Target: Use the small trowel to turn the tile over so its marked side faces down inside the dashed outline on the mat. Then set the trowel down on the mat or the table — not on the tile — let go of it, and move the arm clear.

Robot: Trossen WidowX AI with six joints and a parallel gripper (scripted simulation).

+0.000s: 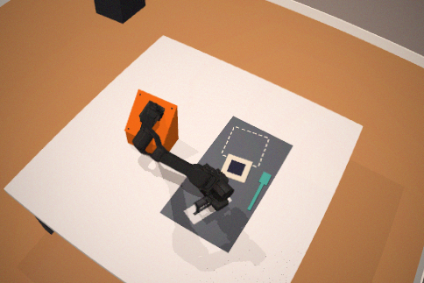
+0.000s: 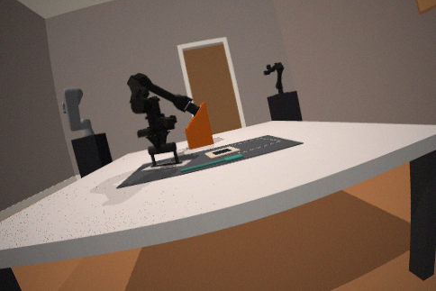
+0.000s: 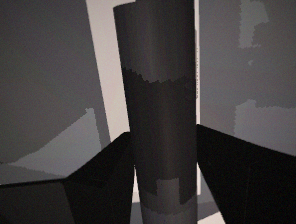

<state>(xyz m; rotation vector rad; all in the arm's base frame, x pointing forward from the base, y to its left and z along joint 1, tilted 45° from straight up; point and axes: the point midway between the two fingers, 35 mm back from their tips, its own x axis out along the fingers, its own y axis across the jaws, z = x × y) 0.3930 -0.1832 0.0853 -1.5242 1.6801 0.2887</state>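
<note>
My gripper [image 1: 209, 208] [image 2: 167, 164] [image 3: 161, 136] is low over the mat's near part, its fingers shut on the trowel's thick dark round handle [image 3: 160, 100]. The arm covers most of the trowel in the top view; I can make out part of its blade. The tile [image 1: 236, 167] [image 2: 222, 151] lies flat on the dark mat [image 1: 280, 145] [image 2: 135, 179]. It has a cream border, with its dark square facing up. The tile lies across the near edge of the dashed outline [image 1: 234, 127], mostly outside it.
A teal tool [image 1: 257, 195] [image 2: 207, 164] with a thin handle and flat square end lies on the mat beside the tile. The trowel's pale flat blade [image 1: 193, 216] [image 3: 103, 65] lies under the held handle. The orange base block [image 1: 172, 130] [image 2: 200, 131] stands at the mat's side.
</note>
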